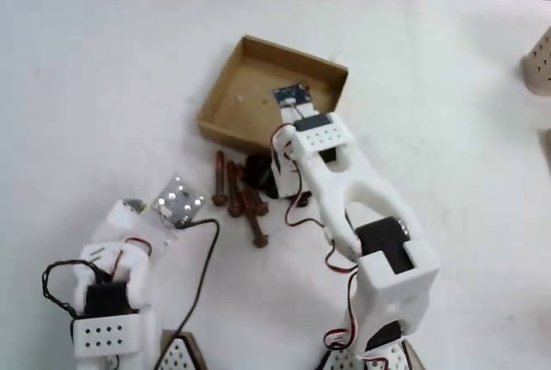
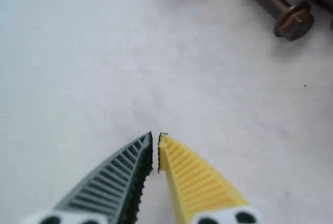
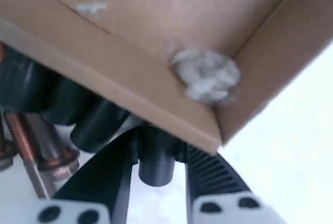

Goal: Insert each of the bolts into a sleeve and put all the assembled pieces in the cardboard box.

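Black sleeve point(image 3: 156, 164) is pinched between the right gripper point(image 3: 157, 150) fingers, just outside the cardboard box point(image 1: 258, 86), close against its outer wall near a corner. More sleeves point(image 3: 62, 101) lie along that same wall. Rusty bolts point(image 1: 237, 189) sit beside them on the white table point(image 1: 103, 69) — loose and bare. There is a white fluff clump point(image 3: 205, 75) in the box's inner corner. Left gripper point(image 2: 156, 139) is low over bare table, its tips nearly touching and holding nothing — one bolt head point(image 2: 294, 21) lies apart from it.
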Robot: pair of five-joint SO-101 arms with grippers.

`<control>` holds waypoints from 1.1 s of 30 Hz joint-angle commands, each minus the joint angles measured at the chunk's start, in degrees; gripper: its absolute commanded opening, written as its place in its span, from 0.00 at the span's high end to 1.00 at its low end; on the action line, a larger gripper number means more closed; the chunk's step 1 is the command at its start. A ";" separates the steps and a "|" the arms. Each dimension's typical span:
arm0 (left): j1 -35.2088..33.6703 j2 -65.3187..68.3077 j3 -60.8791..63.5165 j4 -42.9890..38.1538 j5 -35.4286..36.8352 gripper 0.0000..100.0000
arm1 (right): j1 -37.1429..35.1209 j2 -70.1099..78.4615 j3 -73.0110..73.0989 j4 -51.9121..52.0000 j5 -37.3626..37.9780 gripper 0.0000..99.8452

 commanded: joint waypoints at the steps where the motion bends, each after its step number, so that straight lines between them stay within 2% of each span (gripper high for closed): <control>1: 0.84 -0.75 -0.35 0.26 -0.35 0.94 | 2.33 -7.43 -0.88 4.00 -0.18 0.98; 9: 0.84 -0.92 -0.35 -0.26 0.00 0.94 | 5.32 -24.75 10.46 5.41 -0.09 0.98; 11: 0.75 -0.84 -0.44 -1.85 2.20 0.94 | 6.73 -28.53 13.54 5.32 0.00 0.98; 16: 0.84 -0.66 -2.37 -2.37 4.75 0.94 | 12.97 -34.51 20.40 2.51 7.38 0.98; 20: 0.92 -0.66 -8.35 3.96 5.27 0.94 | 17.19 -35.56 25.58 -3.03 8.00 0.98; 26: 2.77 -0.66 -19.60 13.71 8.35 0.94 | 20.70 -35.30 26.37 -3.30 8.09 0.98; 33: 5.05 0.66 -21.71 14.86 8.53 0.94 | 22.20 -35.47 26.37 -3.21 8.09 0.98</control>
